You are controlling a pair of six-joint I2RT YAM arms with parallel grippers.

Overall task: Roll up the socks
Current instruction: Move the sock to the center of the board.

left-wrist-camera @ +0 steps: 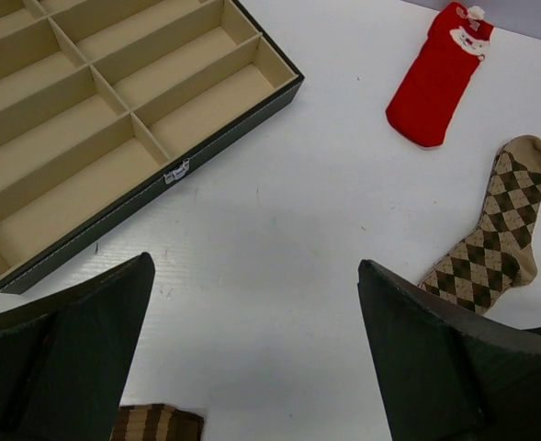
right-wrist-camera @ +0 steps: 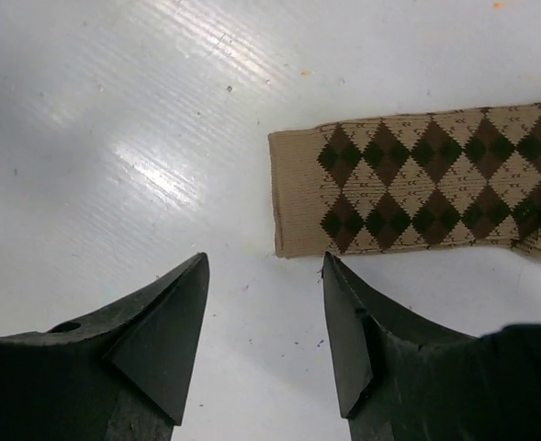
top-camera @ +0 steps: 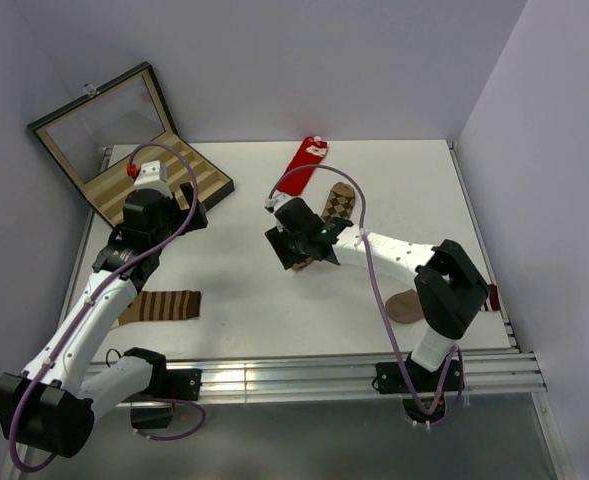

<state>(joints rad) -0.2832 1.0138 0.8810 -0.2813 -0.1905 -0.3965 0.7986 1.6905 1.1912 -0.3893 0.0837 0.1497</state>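
Observation:
The red sock (top-camera: pixel 304 163) with a white cuff lies flat at the back middle of the table; it also shows in the left wrist view (left-wrist-camera: pixel 435 78). The argyle sock (top-camera: pixel 340 203) lies flat just in front of it, and shows in the left wrist view (left-wrist-camera: pixel 495 230). My right gripper (top-camera: pixel 292 255) hovers open over the argyle sock's cuff end (right-wrist-camera: pixel 417 184); its fingertips (right-wrist-camera: pixel 264 259) stand just short of the cuff edge and hold nothing. My left gripper (top-camera: pixel 192 208) is open and empty over bare table (left-wrist-camera: pixel 256 265), left of both socks.
An open black compartment box (top-camera: pixel 124 130) stands at the back left, close to the left gripper (left-wrist-camera: pixel 114 101). A brown-and-cream striped sock (top-camera: pixel 164 305) lies near the front left (left-wrist-camera: pixel 155 423). A sock with a tan-brown end (top-camera: pixel 406 306) lies by the right arm.

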